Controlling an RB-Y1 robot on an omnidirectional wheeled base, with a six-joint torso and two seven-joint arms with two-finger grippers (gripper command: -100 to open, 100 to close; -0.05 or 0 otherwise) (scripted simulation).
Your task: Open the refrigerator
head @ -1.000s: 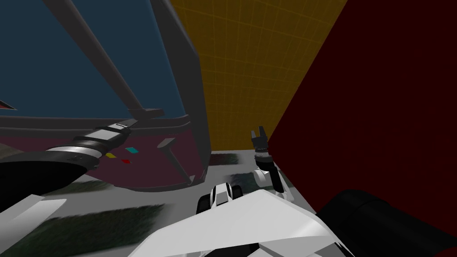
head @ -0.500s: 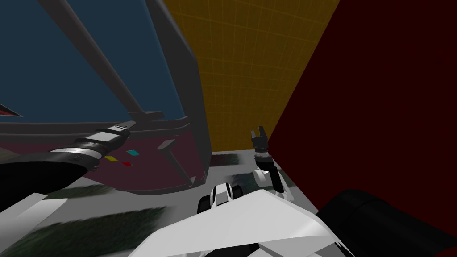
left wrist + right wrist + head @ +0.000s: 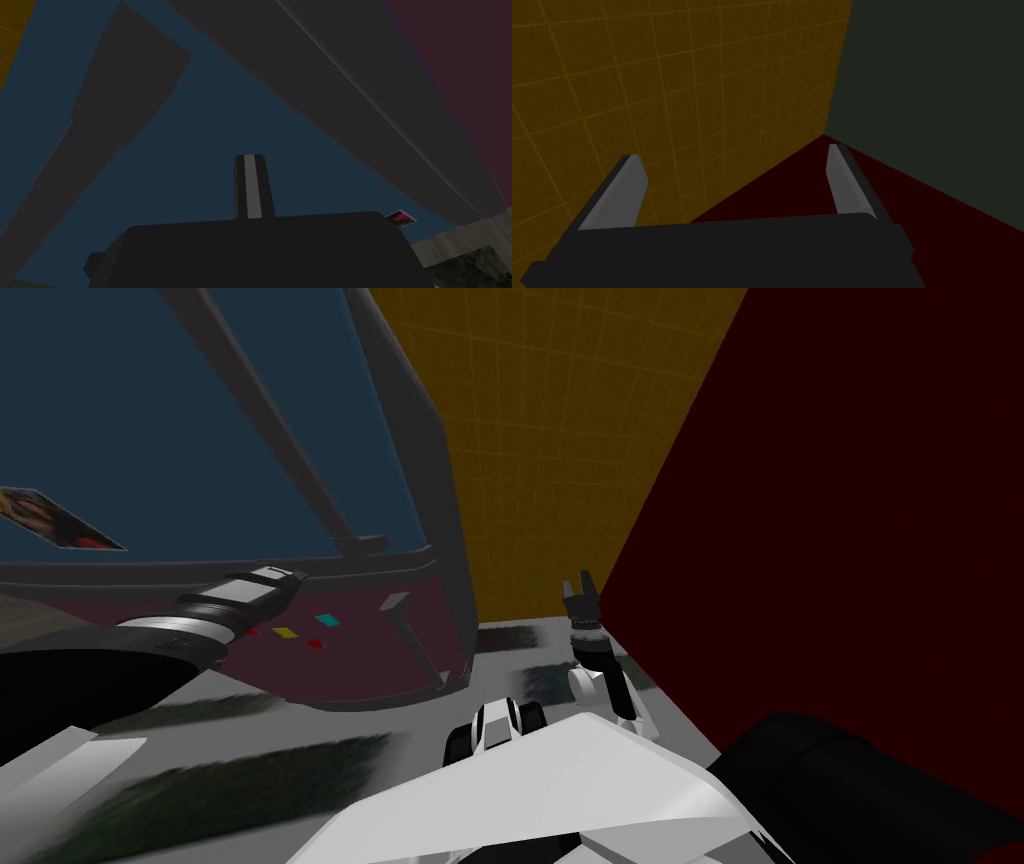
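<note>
From the head, the tall refrigerator (image 3: 440, 488) with its dark grey casing stands just ahead on my left. Its flat blue upper door (image 3: 150, 418) carries a long dark grey bar handle (image 3: 265, 418), and below it lies a maroon lower panel (image 3: 350, 658) dotted with small coloured magnets (image 3: 325, 618). The left gripper (image 3: 285, 578) reaches to the grey band between door and panel, close to the handle's lower foot but apart from it. A second ago it lay against that foot. The whole view has since swung a little, so part of that is my own move, and a small photo (image 3: 60, 520) on the door has come further into sight. The blue door looks flush in its casing, so I judge it unopened and the contact lost. The right gripper (image 3: 581, 585) idles by the dark red wall (image 3: 850, 538). From the left wrist, the jaws are pressed together on nothing, with the handle (image 3: 120, 90) off to one side over blue. The next move probably calls for spreading them and realigning on the bar. From the right wrist, the jaws stand spread and empty before a yellow tiled wall (image 3: 662, 75).
</note>
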